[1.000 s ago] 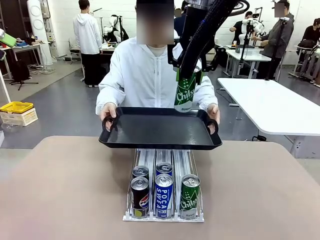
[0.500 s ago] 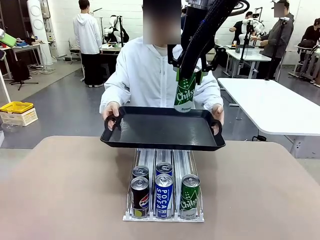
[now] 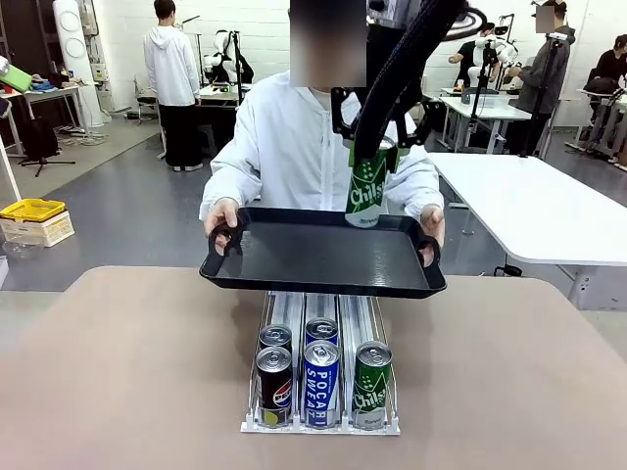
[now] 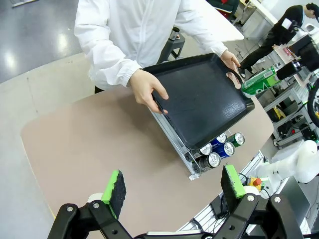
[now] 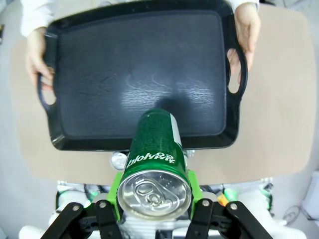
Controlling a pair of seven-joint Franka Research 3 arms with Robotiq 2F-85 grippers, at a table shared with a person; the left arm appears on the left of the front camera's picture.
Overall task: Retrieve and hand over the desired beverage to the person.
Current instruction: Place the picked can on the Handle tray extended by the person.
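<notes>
My right gripper [image 3: 370, 162] is shut on a green Chilsung can [image 3: 365, 192] and holds it upright just above the far right part of a black tray [image 3: 323, 286]. The person [image 3: 294, 147] in a white jacket holds that tray by both handles over the table's far edge. From the right wrist, the can [image 5: 157, 159] sits between the green pads of the right gripper [image 5: 155, 195], with the tray [image 5: 134, 64] below and a hand [image 5: 247, 25] on each handle. My left gripper [image 4: 173, 184] stands open, high above the table's left side, away from the tray [image 4: 199, 99].
A white wire rack [image 3: 284, 308] on the brown table [image 3: 118, 372] holds several cans, with Pepsi [image 3: 274, 384], Pocari Sweat [image 3: 321, 382] and Chilsung [image 3: 372, 384] at the front. The tray hovers over the rack's far end. A white table [image 3: 529, 206] stands at the right.
The person and the tray have shifted slightly to the right. My right gripper has moved the green can a little right and down toward the tray. The left gripper stays open.
</notes>
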